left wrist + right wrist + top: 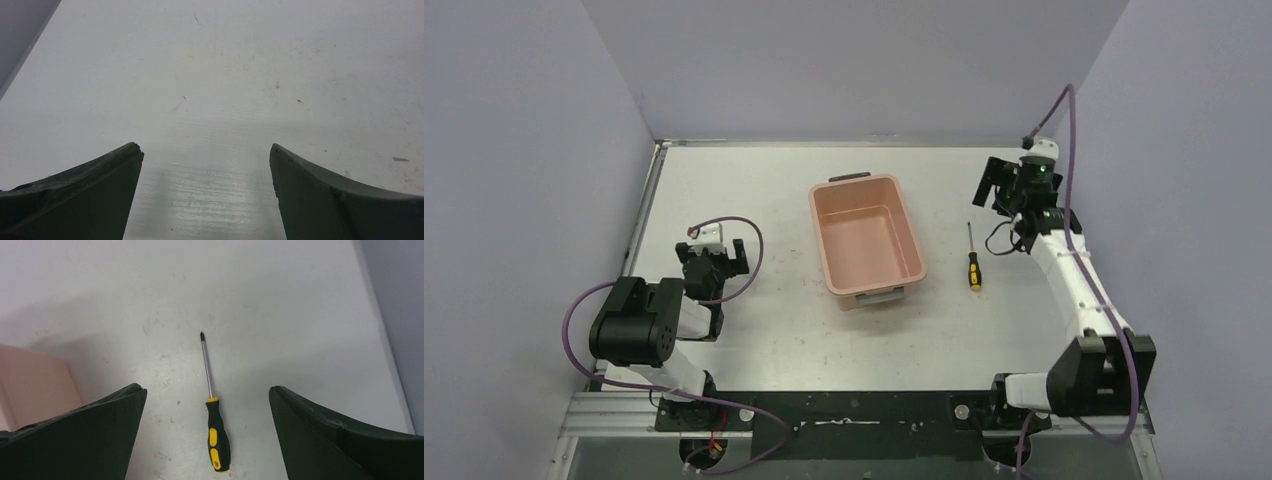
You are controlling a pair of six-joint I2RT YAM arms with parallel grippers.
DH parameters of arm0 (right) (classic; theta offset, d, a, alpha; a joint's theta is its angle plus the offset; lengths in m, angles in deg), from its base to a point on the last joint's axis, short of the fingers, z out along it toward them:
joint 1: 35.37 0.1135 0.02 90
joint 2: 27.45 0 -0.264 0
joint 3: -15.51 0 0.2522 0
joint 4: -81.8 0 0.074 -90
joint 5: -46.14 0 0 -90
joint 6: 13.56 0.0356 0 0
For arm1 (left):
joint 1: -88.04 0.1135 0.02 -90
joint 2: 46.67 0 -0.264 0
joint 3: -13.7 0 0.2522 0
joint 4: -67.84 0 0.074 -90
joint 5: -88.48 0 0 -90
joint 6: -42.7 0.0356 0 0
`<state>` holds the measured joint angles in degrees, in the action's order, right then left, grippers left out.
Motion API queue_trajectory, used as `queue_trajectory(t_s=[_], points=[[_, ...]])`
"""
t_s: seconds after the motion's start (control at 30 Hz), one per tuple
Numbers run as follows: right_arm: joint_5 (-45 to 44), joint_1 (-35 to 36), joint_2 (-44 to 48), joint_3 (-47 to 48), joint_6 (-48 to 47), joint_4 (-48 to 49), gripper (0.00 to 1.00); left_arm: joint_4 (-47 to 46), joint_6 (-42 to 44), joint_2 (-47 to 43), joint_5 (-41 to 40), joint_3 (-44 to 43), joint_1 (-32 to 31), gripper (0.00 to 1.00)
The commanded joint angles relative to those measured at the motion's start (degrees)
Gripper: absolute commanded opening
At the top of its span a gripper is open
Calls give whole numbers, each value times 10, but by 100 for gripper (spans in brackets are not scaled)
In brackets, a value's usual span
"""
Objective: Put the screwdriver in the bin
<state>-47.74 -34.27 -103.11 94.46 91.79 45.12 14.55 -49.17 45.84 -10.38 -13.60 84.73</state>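
Note:
The screwdriver (pixel 972 258) lies flat on the table just right of the bin (pixel 861 184), tip pointing to the far side, black-and-yellow handle toward the near side. The salmon-pink bin stands mid-table and holds nothing. My right gripper (pixel 992 190) hangs open above the table, a little beyond and right of the screwdriver's tip. In the right wrist view the screwdriver (pixel 218 432) lies lengthwise between the spread fingers of the right gripper (pixel 206 388), well below them and untouched. My left gripper (pixel 714 250) rests open, left of the bin.
The left gripper (pixel 206 147) looks down on bare, scuffed table. A corner of the bin (pixel 35 387) shows at the left of the right wrist view. The table's right edge and wall (pixel 395 315) run well to the right of the screwdriver.

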Motion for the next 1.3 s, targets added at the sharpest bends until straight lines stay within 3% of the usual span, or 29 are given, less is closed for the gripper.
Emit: queue_trajectory(t_s=[0.0,0.33,0.37,0.57,1.03,1.27], points=[[63,-2,-119,41,-22,-157,99,-23,2,-2,-4,-10,-1,97],[51,6,-259,-1,-26,-114,79,-23,1,-2,-4,-10,-1,97],[49,7,-263,-7,-26,-111,73,-23,1,-2,-4,-10,-1,97],[41,8,-256,3,-33,-130,0,-24,1,-1,-4,-10,-1,97],[-66,73,-153,325,-30,-373,0,-23,2,-2,-5,-10,-1,97],[-51,230,-182,467,18,-410,0,-22,2,-2,-5,-10,-1,97]])
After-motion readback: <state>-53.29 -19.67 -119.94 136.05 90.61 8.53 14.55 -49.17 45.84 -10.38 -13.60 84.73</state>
